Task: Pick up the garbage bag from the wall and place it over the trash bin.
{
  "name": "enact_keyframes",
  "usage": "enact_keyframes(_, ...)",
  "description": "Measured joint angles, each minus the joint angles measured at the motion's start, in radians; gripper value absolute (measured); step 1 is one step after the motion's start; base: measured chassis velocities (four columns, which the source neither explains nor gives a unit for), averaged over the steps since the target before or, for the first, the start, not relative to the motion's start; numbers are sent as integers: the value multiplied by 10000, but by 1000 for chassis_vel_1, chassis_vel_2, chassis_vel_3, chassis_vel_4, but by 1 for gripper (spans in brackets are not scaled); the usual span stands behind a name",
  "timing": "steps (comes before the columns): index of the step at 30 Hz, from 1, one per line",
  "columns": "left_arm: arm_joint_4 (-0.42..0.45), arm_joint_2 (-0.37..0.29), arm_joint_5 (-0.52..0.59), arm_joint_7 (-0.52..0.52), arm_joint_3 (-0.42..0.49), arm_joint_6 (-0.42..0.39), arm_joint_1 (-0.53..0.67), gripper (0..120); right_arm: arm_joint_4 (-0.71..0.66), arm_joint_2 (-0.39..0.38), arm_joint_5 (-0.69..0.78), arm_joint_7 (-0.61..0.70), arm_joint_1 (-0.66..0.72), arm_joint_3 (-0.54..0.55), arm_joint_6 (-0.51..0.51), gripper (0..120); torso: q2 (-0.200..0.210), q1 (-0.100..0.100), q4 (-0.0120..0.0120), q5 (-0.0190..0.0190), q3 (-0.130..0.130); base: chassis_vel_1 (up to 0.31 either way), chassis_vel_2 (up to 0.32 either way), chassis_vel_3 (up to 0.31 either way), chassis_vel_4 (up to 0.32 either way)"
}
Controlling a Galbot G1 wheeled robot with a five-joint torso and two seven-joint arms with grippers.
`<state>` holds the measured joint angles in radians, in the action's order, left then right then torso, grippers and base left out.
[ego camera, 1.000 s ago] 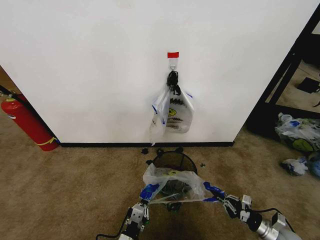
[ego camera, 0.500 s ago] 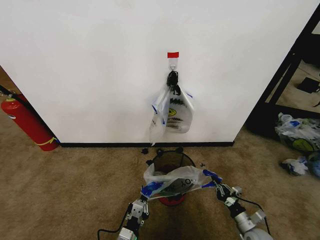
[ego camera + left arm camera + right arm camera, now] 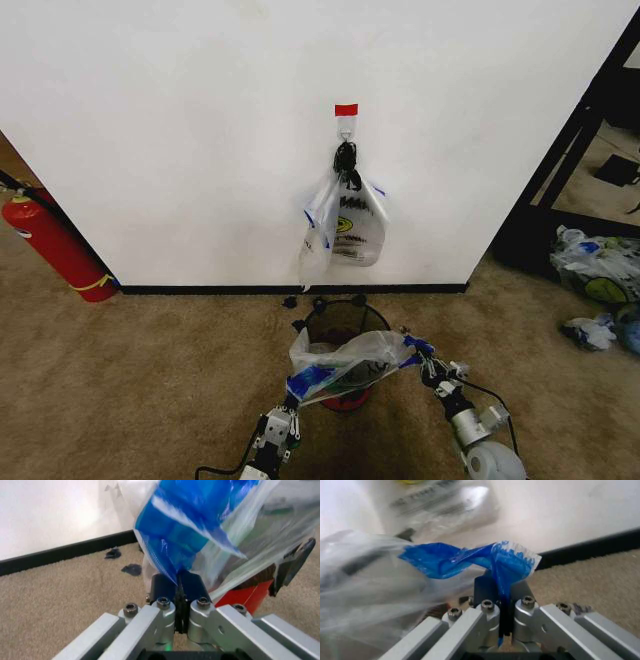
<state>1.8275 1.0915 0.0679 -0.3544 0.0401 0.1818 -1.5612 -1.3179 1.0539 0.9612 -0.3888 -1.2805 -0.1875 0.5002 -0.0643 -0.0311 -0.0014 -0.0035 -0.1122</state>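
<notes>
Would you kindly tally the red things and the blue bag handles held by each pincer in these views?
Red: 3 (tape, fire extinguisher, trash bin base)
Blue handles: 2 (left pincer, right pincer), both on the garbage bag
Total: 5

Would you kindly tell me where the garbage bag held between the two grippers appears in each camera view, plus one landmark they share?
Head view: the garbage bag stretches over the trash bin, low centre, between the left gripper and right gripper.
Left wrist view: its blue handle rises from the shut fingers.
Right wrist view: its other blue handle is pinched likewise.
Shared landmark: the black baseboard.
</notes>
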Motion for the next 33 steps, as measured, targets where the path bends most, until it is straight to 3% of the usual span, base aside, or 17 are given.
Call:
enact_keyframes(3,52,0,-38,64,-19,13,-36,1,-82,-92,-69,-232,-87,-67,47,7,0,0,0,1,0,0,0,0,0)
enact_keyframes(6,99,-12,-131,184,-54,62,-75,15,-152,-303,-120,-939,-223,-289,142,23,0,0,-1,-1,0,0,0,0,0)
enact_keyframes(10,214,-139,-285,453,-220,95,-214,26,-377,-781,-156,-2102,-481,-768,328,34,0,0,-2,0,0,0,0,0,0)
enact_keyframes(16,750,-756,-1024,2926,-1055,732,-703,51,-1156,-1423,-72,-4298,-1006,-1840,432,59,0,0,0,-1,0,0,0,0,0)
enact_keyframes(18,756,-809,-1095,3108,-1126,797,-701,54,-1204,-1441,-133,-4440,-1048,-1930,430,63,0,0,-2,-1,0,0,0,0,0)
enact_keyframes(25,941,-1369,-1584,4114,-1617,1550,-916,84,-1487,-1375,-250,-4614,-1241,-2201,583,91,0,0,0,0,0,0,0,0,0)
enact_keyframes(29,1123,-1606,-1838,4195,-2004,1905,-1138,97,-1705,-1309,-242,-4648,-1348,-2220,715,99,0,0,-1,0,0,0,0,0,0)
enact_keyframes(33,1463,-1753,-1606,4369,-2474,2291,-1331,100,-1895,-1298,-163,-4679,-1446,-2254,770,100,0,0,1,-1,0,0,0,0,0)
